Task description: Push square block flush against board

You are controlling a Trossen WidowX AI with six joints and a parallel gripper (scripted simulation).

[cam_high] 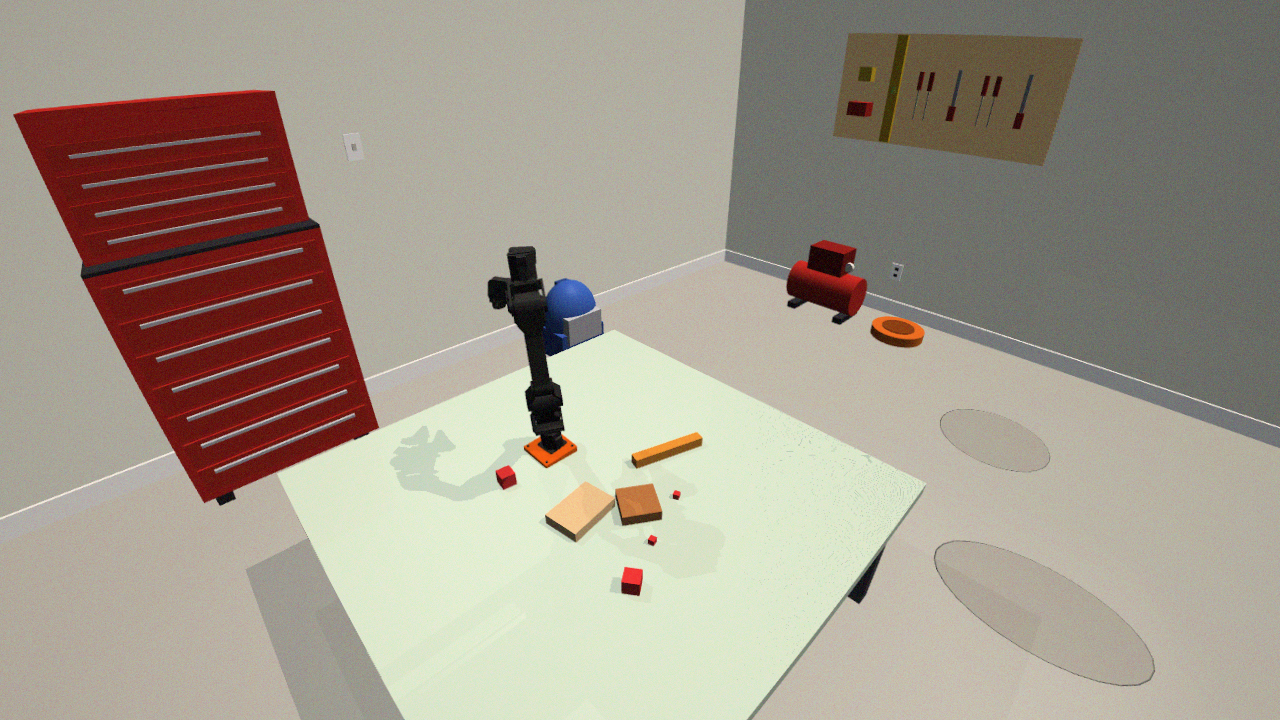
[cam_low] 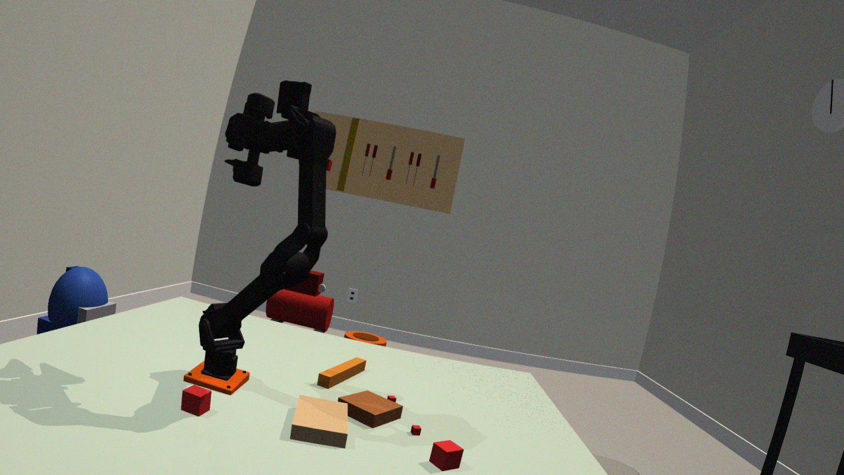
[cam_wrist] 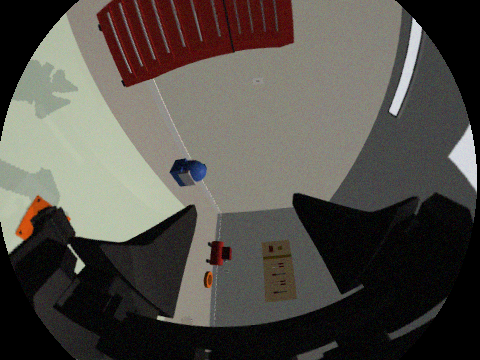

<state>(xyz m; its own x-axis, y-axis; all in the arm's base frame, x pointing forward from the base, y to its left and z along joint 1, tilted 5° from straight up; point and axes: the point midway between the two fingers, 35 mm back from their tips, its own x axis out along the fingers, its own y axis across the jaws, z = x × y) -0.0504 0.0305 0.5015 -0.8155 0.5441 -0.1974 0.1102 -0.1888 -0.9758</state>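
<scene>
A dark brown square block (cam_high: 638,503) (cam_low: 370,407) lies flat on the table near the arm's base. A light tan flat board (cam_high: 580,510) (cam_low: 320,420) lies just to its left. The two meet near one corner and their sides stand at an angle, not flush. A long orange bar (cam_high: 666,448) (cam_low: 341,372) lies apart behind them. My gripper (cam_high: 497,295) (cam_low: 244,169) (cam_wrist: 245,204) is open and empty. It is raised high above the table, far from the block and the board. In the wrist view it faces the room, with neither piece in sight.
Two red cubes (cam_high: 506,476) (cam_high: 631,580) and two tiny red cubes (cam_high: 676,494) (cam_high: 652,540) lie around the block and board. The arm's orange base plate (cam_high: 549,450) sits behind them. A red tool chest (cam_high: 196,286) stands off the table's left.
</scene>
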